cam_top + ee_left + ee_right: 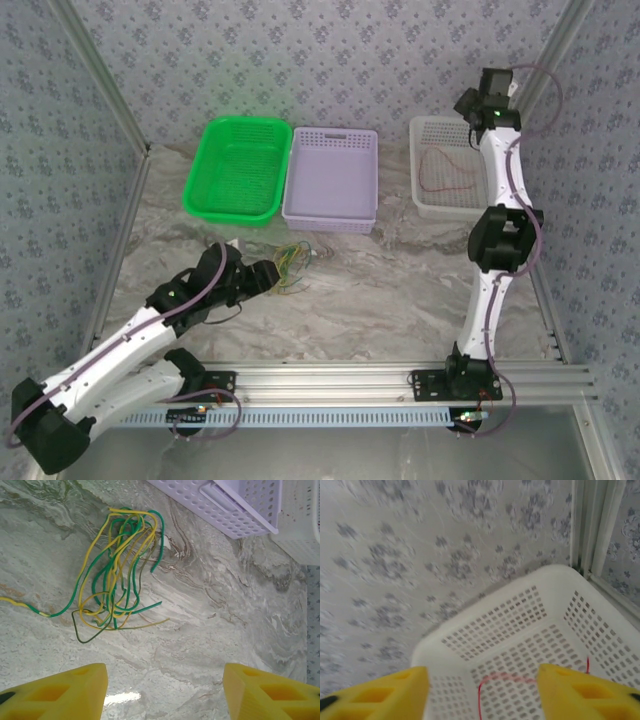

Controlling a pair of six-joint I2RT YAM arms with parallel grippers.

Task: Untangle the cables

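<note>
- Right now your marbled table carries three baskets along its far side: a green basket on the left, a purple basket touching it in the middle, and a white basket set apart on the right.
- Your left gripper hovers well above the table near the purple basket's front left corner. On its wrist view its yellow fingers are spread with nothing between them.
- Your right gripper hangs above the white basket's far right corner, its fingers parted and empty.
- A tangle of cables, yellow, green and one dark strand, lies on the table just ahead of the left gripper, not touching it; one strand trails off to the left.
- A red cable lies looped inside the white basket, below the right gripper.
</note>
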